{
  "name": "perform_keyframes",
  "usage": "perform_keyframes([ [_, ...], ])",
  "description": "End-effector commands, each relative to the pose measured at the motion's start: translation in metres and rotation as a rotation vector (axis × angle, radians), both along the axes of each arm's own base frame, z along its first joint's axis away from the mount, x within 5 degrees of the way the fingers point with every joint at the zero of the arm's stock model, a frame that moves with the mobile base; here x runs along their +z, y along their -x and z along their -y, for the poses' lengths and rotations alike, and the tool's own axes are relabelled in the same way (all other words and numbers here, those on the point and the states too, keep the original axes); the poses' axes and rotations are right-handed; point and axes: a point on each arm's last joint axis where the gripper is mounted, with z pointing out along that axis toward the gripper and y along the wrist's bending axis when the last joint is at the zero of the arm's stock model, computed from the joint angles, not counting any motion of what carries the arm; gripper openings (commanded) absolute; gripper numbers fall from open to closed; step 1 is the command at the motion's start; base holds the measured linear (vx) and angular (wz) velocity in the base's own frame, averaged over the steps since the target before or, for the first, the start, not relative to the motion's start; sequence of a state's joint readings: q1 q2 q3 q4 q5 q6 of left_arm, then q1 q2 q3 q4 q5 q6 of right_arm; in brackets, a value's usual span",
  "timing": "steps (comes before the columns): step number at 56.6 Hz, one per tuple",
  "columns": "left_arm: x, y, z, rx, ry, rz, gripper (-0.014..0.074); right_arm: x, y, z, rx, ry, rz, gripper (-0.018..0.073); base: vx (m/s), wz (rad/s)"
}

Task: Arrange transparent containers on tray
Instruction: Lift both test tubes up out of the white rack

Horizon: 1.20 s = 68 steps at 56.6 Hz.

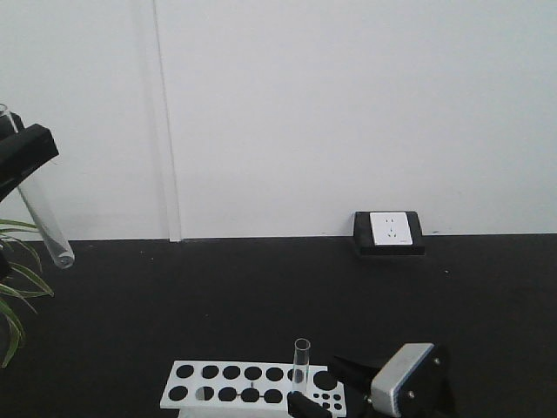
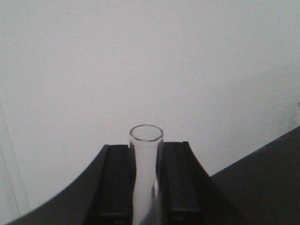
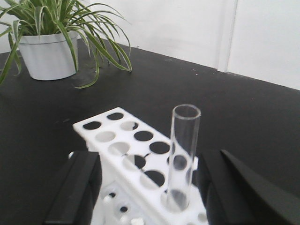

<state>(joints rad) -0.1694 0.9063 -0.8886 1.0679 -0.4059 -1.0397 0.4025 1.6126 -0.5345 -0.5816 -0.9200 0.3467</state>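
Test tube (image 2: 146, 161) pinched by left gripper (image 2: 146, 151); right wrist view shows right gripper (image 3: 150, 164) spread

Matte black, wedge-shaped fingers (image 2: 115, 183) form the left gripper (image 2: 146, 152), at the left edge; at lower right, the right gripper (image 1: 327, 388) carries a rounded silver-grey housing (image 1: 402, 373).

No writing could be read in any view.
The white wall socket (image 1: 390, 228) showed only its pin slots, with any marking too small to make out; the held test tube (image 2: 146, 173) was plain clear glass; the white holed tube rack (image 3: 110, 125) and the racked test tube (image 3: 183, 150) standing in it carried no print; the white plant pot (image 3: 47, 58) was bare of lettering.
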Motion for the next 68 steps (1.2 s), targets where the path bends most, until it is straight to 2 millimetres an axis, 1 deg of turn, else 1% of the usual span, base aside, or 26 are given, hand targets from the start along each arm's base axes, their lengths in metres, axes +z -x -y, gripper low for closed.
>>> perform_keyframes([
  [1, 0.015, 0.007, 0.0, -0.023, 0.049, 0.041, -0.0001, 0.021, -0.014, -0.007, 0.016, -0.096, 0.106, 0.0491, 0.0, 0.0],
  [14, 0.014, 0.007, 0.0, -0.022, 0.049, 0.04, -0.0001, 0.018, -0.045, -0.021, 0.021, -0.102, 0.121, 0.0489, 0.0, 0.0],
  [18, 0.014, 0.006, -0.001, -0.014, 0.049, 0.036, -0.0001, 0.016, -0.052, -0.024, 0.025, -0.115, 0.111, 0.0467, 0.0, 0.0],
  [20, 0.014, 0.006, -0.001, -0.01, 0.049, 0.034, -0.0001, 0.016, -0.054, -0.025, 0.025, -0.127, 0.099, 0.0442, 0.0, 0.0],
  [21, 0.014, 0.006, -0.002, -0.008, 0.049, 0.032, -0.0001, 0.016, -0.055, -0.025, 0.024, -0.132, 0.091, 0.0428, 0.0, 0.0],
  [25, 0.014, 0.006, -0.002, -0.005, 0.049, 0.031, -0.0001, 0.017, -0.056, -0.026, 0.02, -0.15, 0.071, 0.0326, 0.0, 0.0],
  [33, 0.014, 0.006, -0.002, -0.004, 0.049, 0.03, -0.0001, 0.02, -0.054, -0.025, 0.026, -0.148, 0.079, 0.0008, 0.0, 0.0],
  [34, 0.014, 0.006, -0.002, -0.004, 0.049, 0.03, -0.0001, 0.02, -0.054, -0.025, 0.026, -0.148, 0.081, -0.0017, 0.0, 0.0],
  [39, 0.013, 0.005, -0.002, 0.004, 0.049, 0.026, -0.0001, 0.032, -0.052, -0.024, 0.014, -0.154, 0.084, -0.0014, 0.0, 0.0],
  [42, 0.013, 0.005, -0.003, 0.016, 0.049, 0.018, -0.0001, 0.045, -0.051, -0.022, -0.006, -0.161, 0.074, -0.0013, 0.0, 0.0],
  [46, 0.012, 0.004, -0.005, 0.032, 0.049, 0.009, -0.0001, 0.066, -0.049, -0.017, -0.041, -0.17, 0.064, -0.0013, 0.0, 0.0],
  [49, 0.012, 0.003, -0.005, 0.043, 0.049, 0.003, -0.0001, 0.089, -0.045, -0.013, -0.071, -0.173, 0.072, -0.0013, 0.0, 0.0],
  [54, 0.01, 0.002, -0.007, 0.068, 0.049, -0.012, -0.0001, 0.131, -0.035, -0.004, -0.116, -0.18, 0.113, -0.0013, 0.0, 0.0],
  [56, 0.01, 0.001, -0.008, 0.081, 0.053, -0.023, -0.0001, 0.151, -0.028, 0.001, -0.14, -0.18, 0.128, -0.0013, 0.0, 0.0],
  [59, 0.009, 0.0, -0.01, 0.091, 0.084, -0.052, -0.0001, 0.171, -0.018, 0.009, -0.182, -0.168, 0.136, -0.0013, 0.0, 0.0],
  [61, 0.007, -0.001, -0.011, 0.093, 0.126, -0.085, -0.0001, 0.186, -0.008, 0.016, -0.205, -0.166, 0.155, -0.0013, 0.0, 0.0],
  [64, 0.003, -0.002, -0.011, 0.089, 0.154, -0.123, -0.0001, 0.199, 0.004, 0.025, -0.245, -0.145, 0.167, -0.0013, 0.0, 0.0],
  [68, -0.008, -0.003, -0.01, 0.086, 0.12, -0.164, -0.0001, 0.215, 0.023, 0.038, -0.303, -0.122, 0.191, -0.0013, 0.0, 0.0],
])
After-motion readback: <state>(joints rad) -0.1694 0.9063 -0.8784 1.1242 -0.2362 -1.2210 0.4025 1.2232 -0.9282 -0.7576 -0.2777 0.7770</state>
